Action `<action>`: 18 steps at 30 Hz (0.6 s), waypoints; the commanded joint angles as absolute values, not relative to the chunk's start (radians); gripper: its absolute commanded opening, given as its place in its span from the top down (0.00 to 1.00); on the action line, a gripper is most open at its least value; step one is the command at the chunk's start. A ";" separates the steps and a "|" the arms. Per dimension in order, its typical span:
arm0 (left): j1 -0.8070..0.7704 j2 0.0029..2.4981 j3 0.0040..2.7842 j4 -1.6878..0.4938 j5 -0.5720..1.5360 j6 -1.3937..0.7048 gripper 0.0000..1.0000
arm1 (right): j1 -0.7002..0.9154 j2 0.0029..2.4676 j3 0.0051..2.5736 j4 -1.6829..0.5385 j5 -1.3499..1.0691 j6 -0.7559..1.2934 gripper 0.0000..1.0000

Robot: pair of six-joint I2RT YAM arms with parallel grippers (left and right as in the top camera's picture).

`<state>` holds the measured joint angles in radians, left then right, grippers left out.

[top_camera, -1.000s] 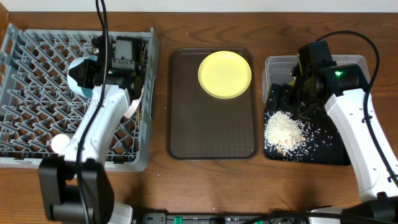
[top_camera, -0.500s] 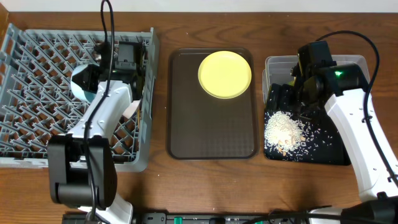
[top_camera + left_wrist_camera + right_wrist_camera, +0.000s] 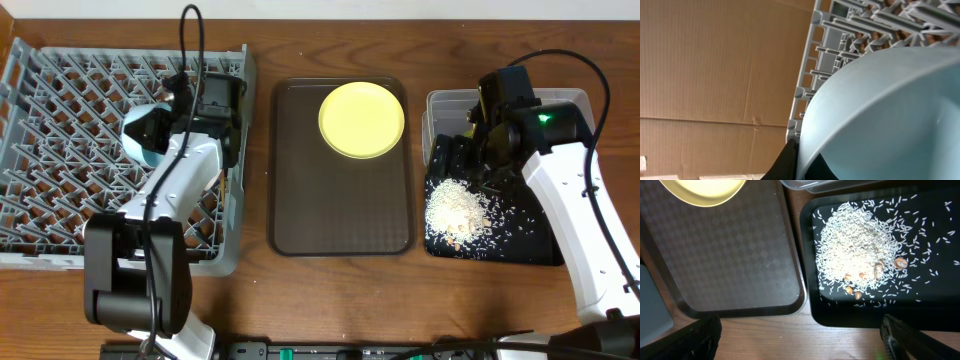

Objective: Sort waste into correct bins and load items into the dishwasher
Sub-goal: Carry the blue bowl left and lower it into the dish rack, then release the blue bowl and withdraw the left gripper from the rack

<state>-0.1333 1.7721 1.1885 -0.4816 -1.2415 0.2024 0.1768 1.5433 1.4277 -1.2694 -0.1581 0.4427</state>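
My left gripper (image 3: pixel 168 112) is shut on the rim of the light-blue bowl (image 3: pixel 145 137) and holds it tilted over the grey-blue dish rack (image 3: pixel 50 150). In the left wrist view the bowl (image 3: pixel 890 110) fills the lower right of the frame, with black fingers (image 3: pixel 805 161) pinching its edge. The yellow plate (image 3: pixel 362 120) lies on the brown serving tray (image 3: pixel 340 210). Rice crumbs (image 3: pixel 455 210) lie on the black tray (image 3: pixel 535 245). My right gripper (image 3: pixel 482 150) is open and empty above them, its fingers (image 3: pixel 802 345) wide apart. The wrapper, napkin, chopsticks and cup are out of view.
The clear tub (image 3: pixel 565 100) stands behind the black tray, partly covered by the right arm. The rack's near wall (image 3: pixel 235 200) runs next to the brown tray. A cardboard wall (image 3: pixel 715 75) shows beyond the rack.
My left gripper has moved down a little with the light-blue bowl over the rack's back right part. The right arm has not moved.
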 commanded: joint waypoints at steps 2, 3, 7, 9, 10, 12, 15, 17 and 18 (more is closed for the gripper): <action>-0.144 1.790 1.168 -0.522 -1.224 0.161 0.92 | 0.171 1.526 1.444 -1.272 -0.159 0.432 0.01; -0.144 1.790 1.168 -0.531 -1.224 0.153 0.92 | 0.171 1.526 1.444 -1.272 -0.159 0.432 0.01; -0.146 1.790 1.168 -0.565 -1.225 0.143 0.92 | 0.171 1.526 1.444 -1.275 -0.159 0.432 0.01; -0.149 1.790 1.168 -0.588 -1.250 0.126 0.92 | 0.171 1.526 1.444 -1.275 -0.159 0.432 0.01; -0.152 1.790 1.168 -0.603 -1.270 0.112 0.92 | 0.171 1.526 1.444 -1.275 -0.159 0.432 0.01; -0.162 1.790 1.168 -0.632 -1.297 0.097 0.92 | 0.171 1.526 1.444 -1.275 -0.159 0.432 0.01; -0.177 1.790 1.168 -0.641 -1.298 0.094 0.88 | 0.171 1.526 1.444 -1.275 -0.159 0.432 0.01; -0.188 1.790 1.168 -0.649 -1.297 0.090 0.87 | 0.171 1.526 1.444 -1.275 -0.159 0.432 0.01; -0.194 1.790 1.168 -0.656 -1.293 0.085 0.86 | 0.171 1.526 1.444 -1.275 -0.159 0.432 0.01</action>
<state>-0.1799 1.7737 1.1828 -0.6464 -1.2766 0.1200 0.1768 1.5433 1.4277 -1.2743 -0.1581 0.4427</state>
